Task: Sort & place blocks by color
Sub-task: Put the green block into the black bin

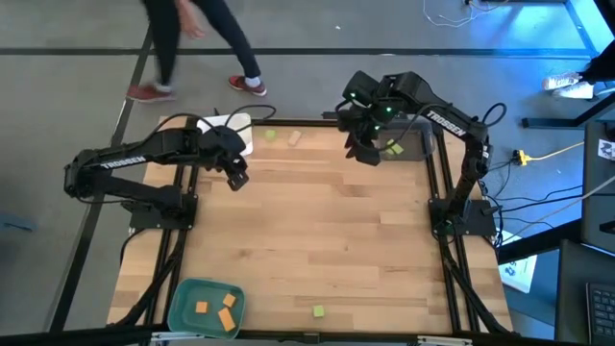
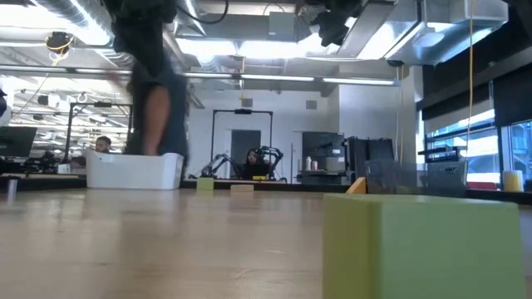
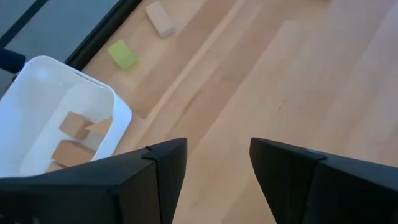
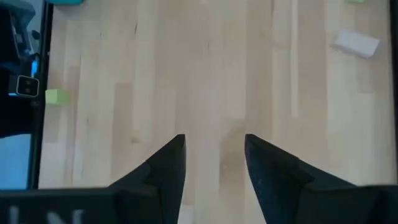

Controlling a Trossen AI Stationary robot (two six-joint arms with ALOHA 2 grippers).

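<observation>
Near the far edge, beyond the left gripper (image 3: 217,177), parted and empty: green block (image 3: 122,54) and tan block (image 3: 160,18). Right gripper (image 4: 213,165), likewise parted, empty above bare table (image 4: 205,74).

Three blocks (image 1: 214,312) in near-left tray (image 1: 183,298), two loose blocks (image 1: 282,136) beside far-left tray (image 1: 240,125)

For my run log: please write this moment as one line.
left gripper: open, empty, near white tray | right gripper: open, empty, by grey tray | green block: loose
</observation>
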